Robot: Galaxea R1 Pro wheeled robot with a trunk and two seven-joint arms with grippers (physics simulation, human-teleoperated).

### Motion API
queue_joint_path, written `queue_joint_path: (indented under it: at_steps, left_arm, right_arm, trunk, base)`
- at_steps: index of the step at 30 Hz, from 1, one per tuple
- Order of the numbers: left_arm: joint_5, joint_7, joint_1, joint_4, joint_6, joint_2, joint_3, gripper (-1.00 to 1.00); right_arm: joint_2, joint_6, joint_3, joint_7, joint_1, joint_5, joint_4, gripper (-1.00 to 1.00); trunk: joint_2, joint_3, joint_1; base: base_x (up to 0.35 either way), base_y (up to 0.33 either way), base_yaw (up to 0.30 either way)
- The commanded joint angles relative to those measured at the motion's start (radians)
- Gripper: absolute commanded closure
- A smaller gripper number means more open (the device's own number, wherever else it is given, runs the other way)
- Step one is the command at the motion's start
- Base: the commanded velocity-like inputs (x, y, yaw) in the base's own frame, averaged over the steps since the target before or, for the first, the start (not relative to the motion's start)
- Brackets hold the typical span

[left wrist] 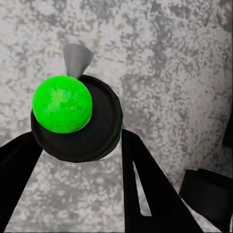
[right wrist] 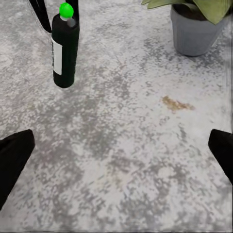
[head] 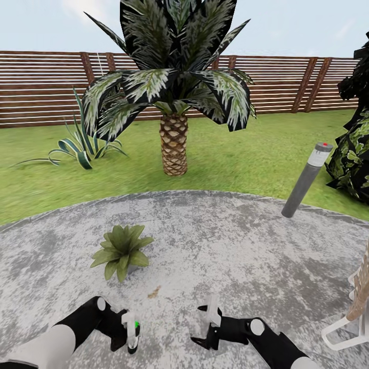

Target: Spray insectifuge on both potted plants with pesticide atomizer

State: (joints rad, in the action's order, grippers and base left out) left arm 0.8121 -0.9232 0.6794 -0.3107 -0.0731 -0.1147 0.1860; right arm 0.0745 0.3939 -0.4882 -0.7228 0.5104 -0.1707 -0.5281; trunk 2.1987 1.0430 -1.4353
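Note:
My left gripper (head: 131, 334) is shut on the pesticide atomizer (head: 133, 332), a small dark bottle with a white label and a green knob. In the left wrist view I look down on the atomizer (left wrist: 73, 121) between the black fingers (left wrist: 138, 170). The right wrist view shows the atomizer (right wrist: 64, 51) upright, low over the patio. One potted plant (head: 122, 248), a low rosette in a grey pot (right wrist: 194, 31), stands just ahead of the left gripper. My right gripper (head: 207, 328) hangs open beside it, empty, its fingertips (right wrist: 17, 155) wide apart.
The round grey patio (head: 230, 246) borders the lawn. A palm tree (head: 174, 138) stands straight ahead, a striped agave (head: 82, 146) at the left, a grey bollard lamp (head: 306, 180) and a dark shrub (head: 356, 154) at the right. A white chair (head: 353, 312) sits at the right edge.

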Motion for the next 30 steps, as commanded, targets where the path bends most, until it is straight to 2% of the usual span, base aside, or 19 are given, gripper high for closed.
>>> queue_joint_path:
  at_steps: [1,3,4,6,7,8,10,11,13,16,18,20,21,22,23,25,26,27,30]
  left_arm:
    - [-0.009,0.001,0.000,0.000,-0.007,-0.016,-0.012,1.00]
    - [-0.050,0.013,0.000,0.002,-0.006,-0.031,-0.040,1.00]
    - [-0.082,0.038,-0.001,0.003,-0.006,-0.037,-0.065,1.00]
    - [-0.126,0.117,-0.009,0.020,-0.005,-0.041,-0.099,1.00]
    - [-0.145,0.153,-0.011,0.029,-0.004,-0.040,-0.113,1.00]
    - [-0.158,0.173,-0.012,0.036,-0.002,-0.037,-0.122,1.00]
    - [-0.196,0.207,-0.013,0.053,0.010,-0.030,-0.150,1.00]
    - [-0.209,0.212,-0.013,0.057,0.016,-0.029,-0.161,1.00]
    - [-0.251,0.220,-0.014,0.061,0.060,-0.026,-0.203,1.00]
    - [-0.308,0.280,-0.015,0.062,0.124,-0.022,-0.257,1.00]
    - [-0.357,0.386,-0.016,0.087,0.146,-0.021,-0.275,1.00]
    - [-0.404,0.461,-0.016,0.138,0.182,-0.017,-0.280,1.00]
    - [-0.431,0.487,-0.016,0.147,0.219,-0.014,-0.282,1.00]
    - [-0.475,0.508,-0.010,0.123,0.405,-0.010,-0.279,1.00]
    - [-0.481,0.508,-0.008,0.057,0.507,-0.009,-0.279,1.00]
    - [-0.482,0.507,-0.008,-0.001,0.600,-0.010,-0.275,1.00]
    - [-0.482,0.505,-0.008,-0.025,0.646,-0.010,-0.274,1.00]
    - [-0.482,0.505,-0.007,-0.033,0.660,-0.009,-0.274,1.00]
    - [-0.482,0.503,-0.001,-0.054,0.719,0.031,-0.270,1.00]
  right_arm:
    - [0.003,0.006,-0.001,0.005,0.000,-0.008,0.000,-1.00]
    - [0.013,0.007,0.014,0.019,0.000,-0.008,0.007,-1.00]
    - [0.025,0.007,0.047,0.059,0.000,-0.007,0.023,-1.00]
    - [0.037,0.009,0.130,0.188,-0.002,-0.007,0.104,-1.00]
    - [0.038,0.009,0.156,0.257,-0.002,-0.007,0.159,-1.00]
    - [0.038,0.010,0.167,0.305,-0.002,-0.007,0.190,-1.00]
    - [0.033,0.010,0.180,0.469,-0.004,-0.006,0.254,-1.00]
    - [0.031,0.010,0.182,0.525,-0.005,-0.005,0.274,-1.00]
    - [0.015,0.012,0.184,0.691,-0.007,-0.002,0.330,-1.00]
    - [-0.002,0.044,0.186,0.860,-0.017,0.010,0.389,-1.00]
    - [-0.021,0.123,0.186,0.901,-0.038,0.017,0.412,-1.00]
    - [-0.035,0.141,0.188,0.909,-0.043,0.027,0.415,-1.00]
    - [-0.039,0.144,0.188,0.910,-0.044,0.052,0.416,-1.00]
    - [-0.047,0.147,0.186,0.911,-0.055,0.152,0.418,-1.00]
    - [-0.055,0.147,0.187,0.912,-0.063,0.172,0.418,-1.00]
    - [-0.063,0.148,0.186,0.934,-0.065,0.201,0.418,-1.00]
    - [-0.074,0.148,0.186,0.969,-0.066,0.216,0.418,-1.00]
    - [-0.077,0.148,0.186,0.980,-0.066,0.220,0.419,-1.00]
    - [-0.080,0.147,0.184,0.994,-0.076,0.222,0.419,-1.00]
  trunk:
    - [0.000,0.001,0.000]
    - [0.000,0.001,0.000]
    - [0.000,0.001,0.000]
    - [0.000,0.001,0.000]
    - [0.000,0.001,0.000]
    - [0.000,0.001,0.000]
    - [0.000,0.001,0.000]
    - [0.000,0.001,0.000]
    - [0.000,0.001,0.000]
    - [0.000,0.001,0.000]
    - [0.000,0.001,0.000]
    - [0.000,0.001,0.000]
    - [0.000,0.001,0.000]
    - [0.000,0.001,0.000]
    - [0.000,0.001,0.000]
    - [0.000,0.001,0.000]
    - [0.000,0.001,0.000]
    - [0.000,0.001,0.000]
    - [0.000,0.001,0.000]
  base:
    - [0.000,0.000,0.000]
    - [0.000,0.000,0.000]
    - [0.000,0.000,0.000]
    - [0.000,0.000,0.000]
    - [0.000,0.000,0.000]
    - [0.000,0.000,0.000]
    - [0.000,0.000,0.000]
    - [0.000,0.000,0.000]
    - [0.000,0.000,0.000]
    - [0.000,0.000,0.000]
    - [0.000,0.000,0.000]
    - [0.000,0.000,0.000]
    - [0.000,0.000,0.000]
    - [0.000,0.000,0.000]
    - [0.000,0.000,0.000]
    - [0.000,0.000,0.000]
    - [0.000,0.000,0.000]
    - [0.000,0.000,0.000]
    - [0.089,-0.061,0.000]
